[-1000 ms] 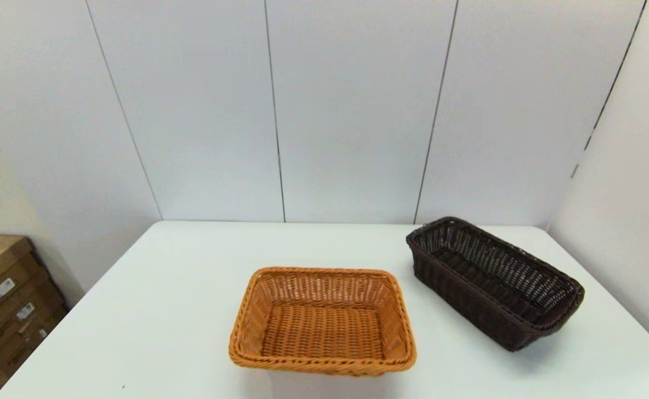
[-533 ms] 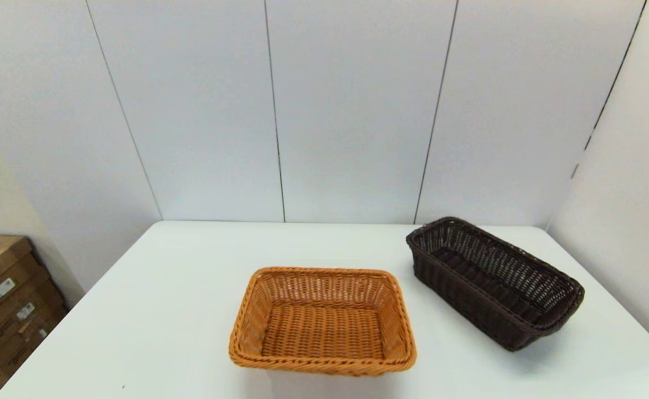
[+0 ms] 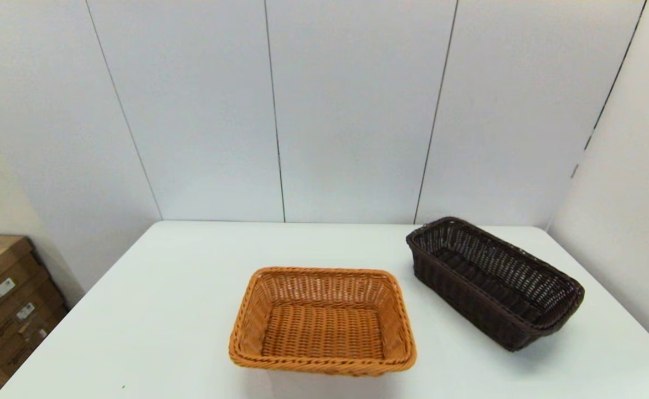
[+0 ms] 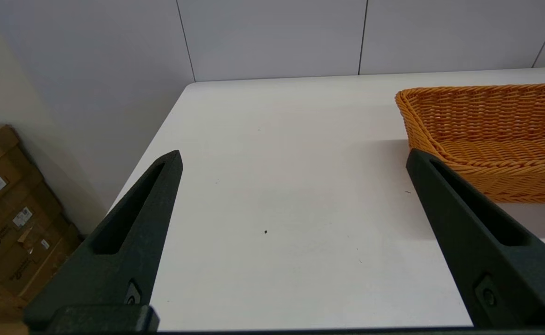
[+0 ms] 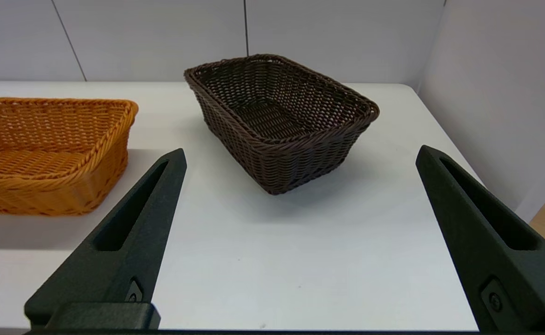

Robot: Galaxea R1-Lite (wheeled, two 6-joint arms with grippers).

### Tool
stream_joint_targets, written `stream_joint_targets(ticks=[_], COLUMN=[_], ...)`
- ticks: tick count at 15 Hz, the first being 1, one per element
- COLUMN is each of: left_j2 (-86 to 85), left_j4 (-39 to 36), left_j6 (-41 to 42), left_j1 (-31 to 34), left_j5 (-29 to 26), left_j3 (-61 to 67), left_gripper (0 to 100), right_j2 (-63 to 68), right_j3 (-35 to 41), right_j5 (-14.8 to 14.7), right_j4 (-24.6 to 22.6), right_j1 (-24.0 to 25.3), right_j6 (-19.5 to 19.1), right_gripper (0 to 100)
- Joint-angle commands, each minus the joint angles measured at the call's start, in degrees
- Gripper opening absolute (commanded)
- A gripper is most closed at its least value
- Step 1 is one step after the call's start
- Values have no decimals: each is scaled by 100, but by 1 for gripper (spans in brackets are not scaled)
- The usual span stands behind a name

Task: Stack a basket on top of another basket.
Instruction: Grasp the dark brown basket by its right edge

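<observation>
Both baskets sit apart on the white tabletop (image 3: 164, 310), the dark brown wicker basket (image 3: 493, 282) to the right of the orange wicker basket (image 3: 322, 321), unstacked, while the right claw (image 5: 300, 156), fingers spread wide, faces the brown one to grasp it, and the left claw (image 4: 293, 158) waits equally spread.

Dark brown basket (image 3: 493, 281) showing woven wicker, matt, open-weave upper wall. Orange basket (image 3: 322, 321) looking same wicker, tighter weave, slight sheen. Table (image 3: 164, 310) reading smooth white, faintly glossy. Gripper fingers (image 5: 128, 237) appearing matt black plastic. Boxes (image 3: 3, 299) looking like cardboard w/ paper labels.

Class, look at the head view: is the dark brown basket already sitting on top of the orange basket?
No: the dark brown basket stands on the white table apart from the orange basket, on its right.
</observation>
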Motion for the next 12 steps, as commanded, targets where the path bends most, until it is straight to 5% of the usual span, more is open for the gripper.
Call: stream_joint_targets(ticks=[1,5,12], left_j2=[-1,-1,-1], left_j4=[4,4,-4], left_j6=[4,4,-5], left_j1=[0,0,0], left_j5=[1,1,1], left_j3=[9,9,9], left_gripper=[100,100,100], right_j2=[130,983,1915], right_j3=[-455,-1369,-2977], right_j5=[62,264,202], right_j4=[180,471,971], right_j1=[-6,-6,-59], right_j6=[-56,-144,-557], right_gripper=[100,100,100])
